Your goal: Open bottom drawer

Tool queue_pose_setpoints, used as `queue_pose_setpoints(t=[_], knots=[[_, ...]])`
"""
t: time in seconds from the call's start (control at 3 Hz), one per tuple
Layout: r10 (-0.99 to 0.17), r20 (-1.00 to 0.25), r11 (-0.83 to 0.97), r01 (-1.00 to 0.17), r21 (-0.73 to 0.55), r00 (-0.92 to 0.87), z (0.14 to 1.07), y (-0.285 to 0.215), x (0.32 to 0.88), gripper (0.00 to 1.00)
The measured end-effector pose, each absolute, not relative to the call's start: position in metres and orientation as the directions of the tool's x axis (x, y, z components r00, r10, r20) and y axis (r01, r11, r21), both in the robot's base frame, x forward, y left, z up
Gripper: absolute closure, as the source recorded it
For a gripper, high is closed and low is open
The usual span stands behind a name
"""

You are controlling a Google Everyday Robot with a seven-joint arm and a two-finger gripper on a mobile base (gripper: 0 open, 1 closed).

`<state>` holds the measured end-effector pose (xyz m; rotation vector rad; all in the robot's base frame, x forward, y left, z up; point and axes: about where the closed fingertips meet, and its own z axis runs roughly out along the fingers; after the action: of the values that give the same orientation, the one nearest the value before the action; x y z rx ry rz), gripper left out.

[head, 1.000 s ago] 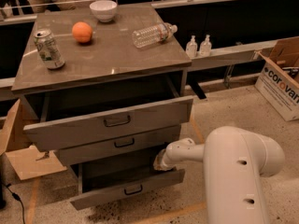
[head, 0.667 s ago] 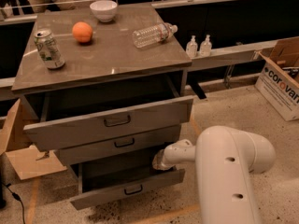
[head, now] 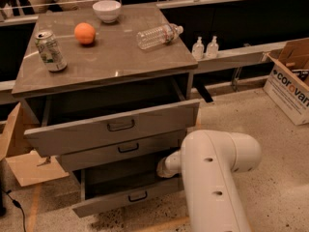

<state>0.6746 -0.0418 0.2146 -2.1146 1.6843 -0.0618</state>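
Observation:
The bottom drawer (head: pixel 116 202) is the lowest and slimmest grey front of the cabinet, with a small dark loop handle (head: pixel 138 196). It stands pulled out, and its tray shows as a dark gap above the front panel. My gripper (head: pixel 162 167) is at the end of the white arm (head: pixel 212 178), at the drawer's right end, reaching into the gap under the middle drawer (head: pixel 126 149). The arm hides little of the gripper.
The tall top drawer (head: pixel 116 127) stands pulled out. On the cabinet top are a can (head: pixel 50 51), an orange (head: pixel 85 33), a white bowl (head: pixel 106 10) and a lying plastic bottle (head: pixel 158 36). A cardboard box (head: pixel 292 83) stands at right, and flat cardboard (head: pixel 29 166) lies at left.
The thick white part of my arm has shifted left, nearer the cabinet. The wrist end and the bottom drawer have stayed about where they were.

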Motion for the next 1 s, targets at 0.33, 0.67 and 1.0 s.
queue_pose_setpoints(t=[0.33, 0.67, 1.0], knots=[[-0.94, -0.211, -0.186, -0.922, -0.341, 0.268, 0.192, -0.037, 0.674, 1.0], [-0.945, -0.197, -0.195, -0.933, -0.304, 0.262, 0.171, -0.035, 0.67, 1.0], [-0.951, -0.199, -0.195, -0.957, -0.214, 0.238, 0.157, -0.041, 0.653, 1.0]])
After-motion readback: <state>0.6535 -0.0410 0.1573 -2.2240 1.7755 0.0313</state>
